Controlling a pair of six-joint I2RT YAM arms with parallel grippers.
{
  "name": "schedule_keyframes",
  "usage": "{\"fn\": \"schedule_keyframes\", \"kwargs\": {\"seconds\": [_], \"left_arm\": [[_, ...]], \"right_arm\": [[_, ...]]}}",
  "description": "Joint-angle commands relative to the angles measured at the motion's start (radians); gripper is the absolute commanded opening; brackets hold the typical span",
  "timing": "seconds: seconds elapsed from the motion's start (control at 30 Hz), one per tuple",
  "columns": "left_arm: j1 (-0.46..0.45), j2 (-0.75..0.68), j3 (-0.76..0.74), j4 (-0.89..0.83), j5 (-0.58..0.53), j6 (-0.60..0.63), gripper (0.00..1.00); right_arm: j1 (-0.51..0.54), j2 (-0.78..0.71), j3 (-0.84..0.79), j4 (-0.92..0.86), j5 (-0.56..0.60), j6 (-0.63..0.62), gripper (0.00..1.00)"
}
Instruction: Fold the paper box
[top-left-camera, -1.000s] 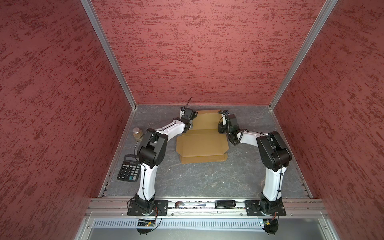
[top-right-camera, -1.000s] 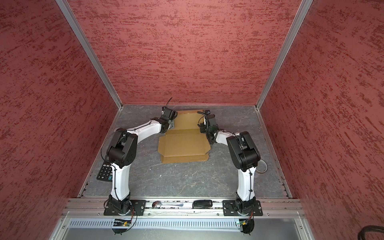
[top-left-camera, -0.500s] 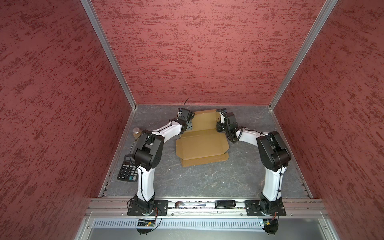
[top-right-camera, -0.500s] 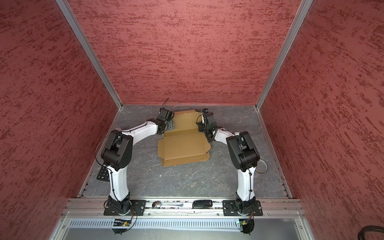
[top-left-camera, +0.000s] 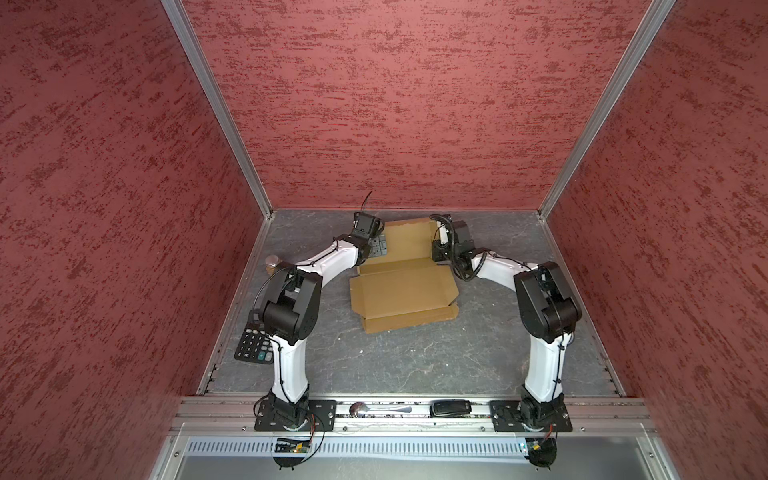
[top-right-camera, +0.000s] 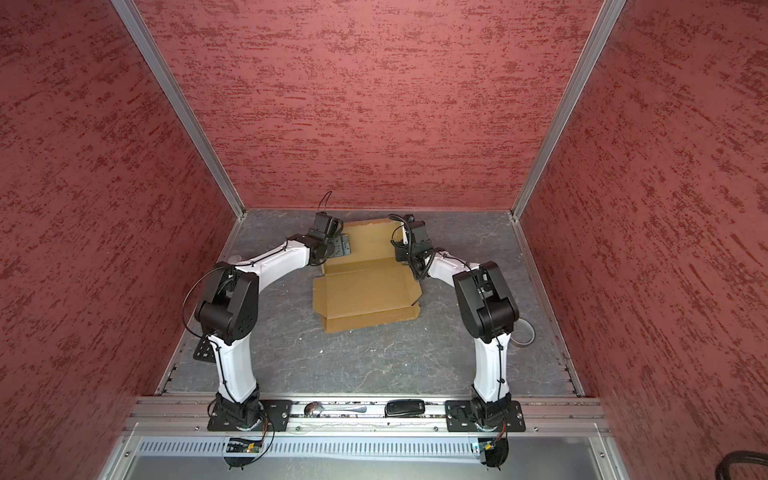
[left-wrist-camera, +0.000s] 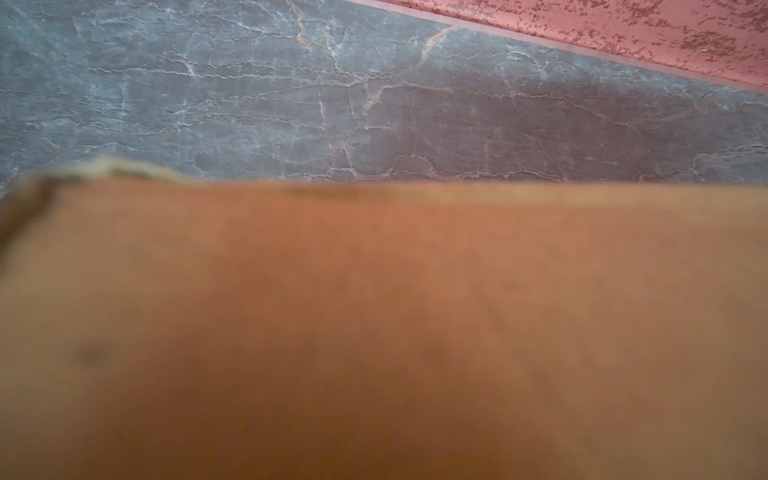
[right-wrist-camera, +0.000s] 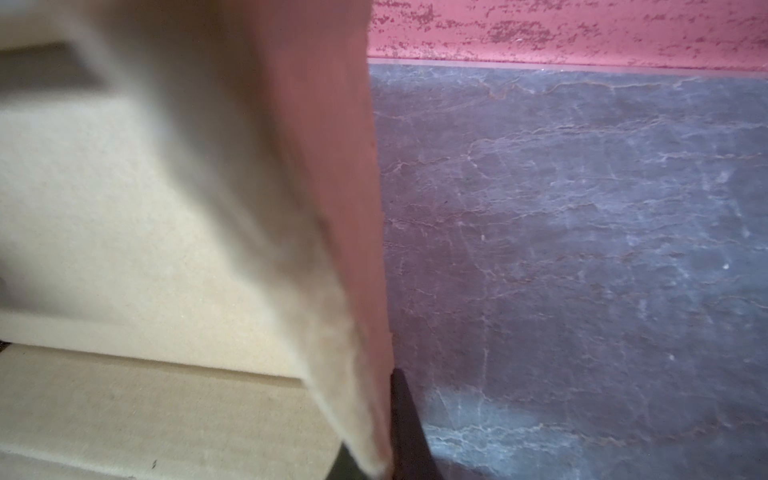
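And here's the paper box, tan cardboard spread on the gray marbled tabletop, sitting mid-table and up toward the back wall in both top views. Its long axis runs near to far, a touch skewed, with the narrow front flap pointing back at the arm bases and the far panel up by the wall. The near panels lie flat. At the far panel the side flaps stand up and make a shallow tray. The left gripper sits right at the far-left flap, and the left wrist view is filled with blurred cardboard, and those jaws are spread wide open. On the other side, the right gripper is clenched on the far-right flap. In the right wrist view the box's flap stands upright, edge on, with a dark finger pressed against its outer face. At the left edge a black calculator lies partly under the left arm, and a spoon rests on the front rail.
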Motion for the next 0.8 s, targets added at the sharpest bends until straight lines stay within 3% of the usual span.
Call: {"fn": "schedule_keyframes", "kwargs": {"seconds": [0.0,0.77], "left_arm": [[0.009,-0.04,-0.015,0.011,0.026,-0.008,1.0],[0.016,-0.214,-0.118,0.022,0.098,-0.024,1.0]], "right_arm": [[0.006,-0.008,0.036,-0.035,-0.024,0.008,0.01],[0.006,0.074,0.269,-0.4,-0.061,0.063,0.0]]}}
